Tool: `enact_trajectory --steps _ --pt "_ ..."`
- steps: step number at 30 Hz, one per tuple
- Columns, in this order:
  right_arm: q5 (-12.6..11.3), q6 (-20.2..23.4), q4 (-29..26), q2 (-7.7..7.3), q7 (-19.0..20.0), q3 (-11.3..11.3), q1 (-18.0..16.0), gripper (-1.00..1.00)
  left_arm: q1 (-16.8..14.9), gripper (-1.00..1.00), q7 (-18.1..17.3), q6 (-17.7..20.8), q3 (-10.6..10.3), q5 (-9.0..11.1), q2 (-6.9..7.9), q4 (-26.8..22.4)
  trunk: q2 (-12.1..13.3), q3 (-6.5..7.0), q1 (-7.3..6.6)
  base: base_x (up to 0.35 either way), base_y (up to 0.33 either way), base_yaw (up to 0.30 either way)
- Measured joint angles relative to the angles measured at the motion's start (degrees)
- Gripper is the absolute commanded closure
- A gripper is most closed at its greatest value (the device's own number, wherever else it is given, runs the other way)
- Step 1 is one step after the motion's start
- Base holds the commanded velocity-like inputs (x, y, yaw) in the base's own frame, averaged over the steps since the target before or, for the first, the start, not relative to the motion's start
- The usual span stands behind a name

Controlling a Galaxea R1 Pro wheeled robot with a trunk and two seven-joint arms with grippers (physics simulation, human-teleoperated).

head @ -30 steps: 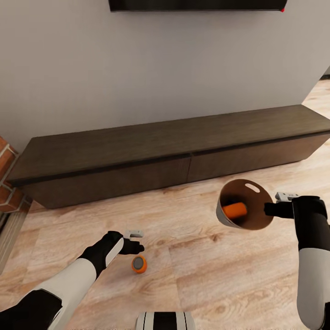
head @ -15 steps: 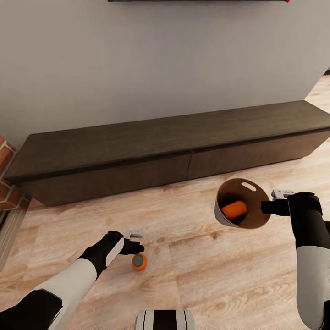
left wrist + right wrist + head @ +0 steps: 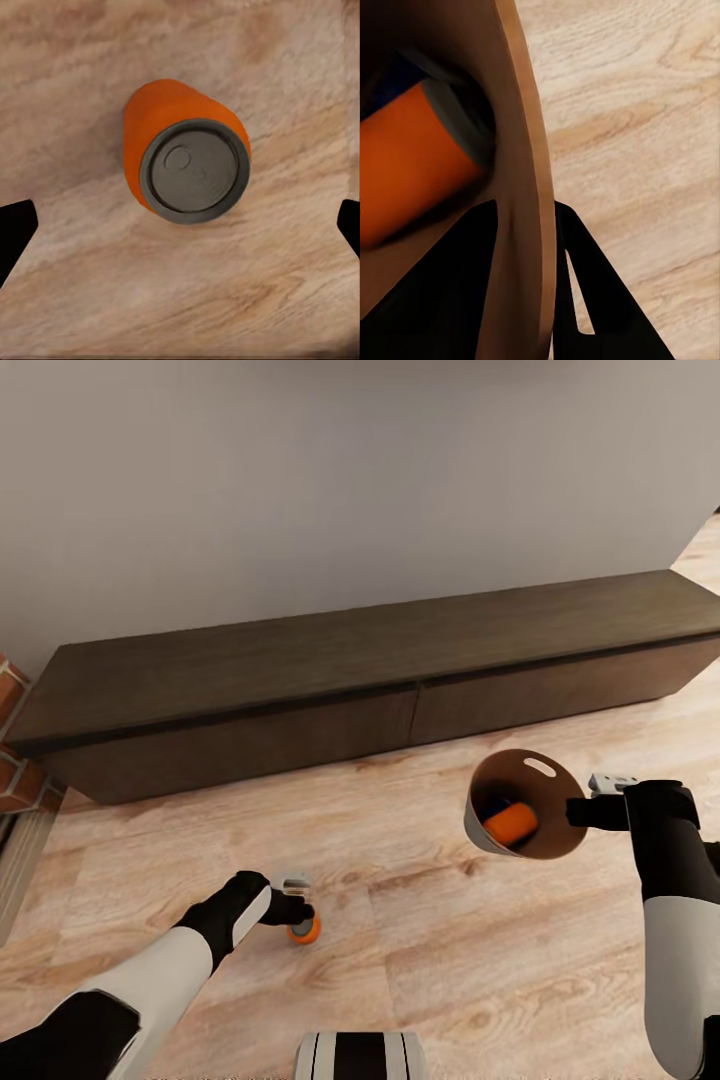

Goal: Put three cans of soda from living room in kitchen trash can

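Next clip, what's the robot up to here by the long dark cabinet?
The right gripper is clamped on the rim of the round grey bin with the copper-brown inside, holding it tilted above the pale wood floor. An orange soda can lies inside, with something blue beside it. The left gripper is low over a second orange soda can standing upright on the floor, its black fingers open on either side, not yet touching.

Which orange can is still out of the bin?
The orange can on the floor, standing upright between the left gripper's open fingers. The other orange can lies inside the bin held by the right gripper.
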Motion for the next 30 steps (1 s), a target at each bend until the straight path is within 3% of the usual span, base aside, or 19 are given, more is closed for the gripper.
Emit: enact_trajectory --steps 22,30 --pt "0.0 -0.3 0.0 0.31 0.0 0.2 0.1 1.0 0.0 -1.0 -0.6 -0.5 -0.1 0.0 -0.79 1.7 0.0 -1.93 0.0 0.0 0.0 0.0" --pt "-0.3 -0.1 0.0 0.31 0.0 4.1 0.1 1.0 0.0 -1.0 -0.8 -0.8 -0.2 0.0 -0.95 1.6 0.0 -2.57 0.0 0.0 0.0 0.028"
